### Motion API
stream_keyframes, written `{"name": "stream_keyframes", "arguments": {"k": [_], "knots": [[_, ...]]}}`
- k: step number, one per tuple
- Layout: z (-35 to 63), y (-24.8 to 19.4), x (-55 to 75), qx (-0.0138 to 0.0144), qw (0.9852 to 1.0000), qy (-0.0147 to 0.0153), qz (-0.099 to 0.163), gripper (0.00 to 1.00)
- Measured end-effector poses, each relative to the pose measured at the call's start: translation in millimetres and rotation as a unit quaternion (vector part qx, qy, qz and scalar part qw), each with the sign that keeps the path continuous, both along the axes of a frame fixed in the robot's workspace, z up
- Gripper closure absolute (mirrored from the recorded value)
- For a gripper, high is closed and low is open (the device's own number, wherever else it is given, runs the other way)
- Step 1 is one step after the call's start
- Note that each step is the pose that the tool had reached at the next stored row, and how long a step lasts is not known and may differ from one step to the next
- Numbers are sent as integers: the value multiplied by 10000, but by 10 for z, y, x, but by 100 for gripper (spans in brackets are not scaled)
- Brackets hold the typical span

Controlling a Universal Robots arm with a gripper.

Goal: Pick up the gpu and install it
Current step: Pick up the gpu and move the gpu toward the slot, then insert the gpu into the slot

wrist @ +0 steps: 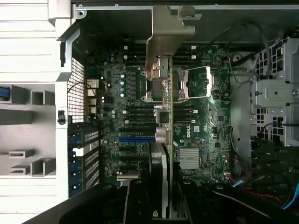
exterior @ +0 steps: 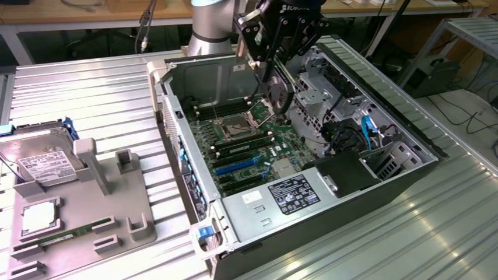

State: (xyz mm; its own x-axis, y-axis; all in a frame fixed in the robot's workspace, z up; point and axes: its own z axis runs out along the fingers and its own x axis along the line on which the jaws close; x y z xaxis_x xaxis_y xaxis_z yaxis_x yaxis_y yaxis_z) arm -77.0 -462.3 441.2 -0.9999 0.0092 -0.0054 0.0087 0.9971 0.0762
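Gripper point(wrist: 162, 205) clenched on gpu point(wrist: 168, 37) | held edge-down, likely for straight seating | above motherboard point(wrist: 210, 135), exterior view's 12 o'clock

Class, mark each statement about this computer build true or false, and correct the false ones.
1. The gripper holds the gpu over the case. True.
2. The gpu is seated in a slot. False: it hangs above the motherboard, in the gripper.
3. The hard drive lies on the fixture at the exterior view's left of the case. True.
4. The case is closed. False: its side is open, with the motherboard showing.
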Motion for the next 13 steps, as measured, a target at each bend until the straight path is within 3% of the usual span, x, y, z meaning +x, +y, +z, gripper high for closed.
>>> {"name": "stream_keyframes", "arguments": {"k": [13], "knots": [[0,1,0,0,10000,0,27,72]]}}
